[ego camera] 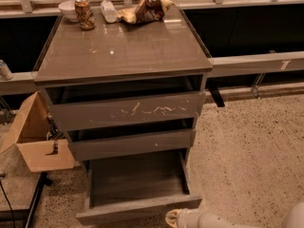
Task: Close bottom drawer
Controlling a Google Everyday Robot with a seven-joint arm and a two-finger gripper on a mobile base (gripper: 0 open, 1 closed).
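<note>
The bottom drawer [137,208] of the grey-brown cabinet stands pulled far out, its empty inside showing and its plain low front panel facing me near the bottom edge. Above it are the mid-height plain front [133,145] and the tall front with white scratches [128,111], both slightly out. My gripper [174,218] shows at the bottom edge, just below the drawer front's right part, at the tip of the white arm [213,220].
The cabinet top [123,51] carries a can [84,13], a white bowl [69,8], a bottle [109,11] and a crumpled bag [147,7]. An open cardboard box [35,141] stands left of the cabinet. Speckled floor [247,146] lies to the right.
</note>
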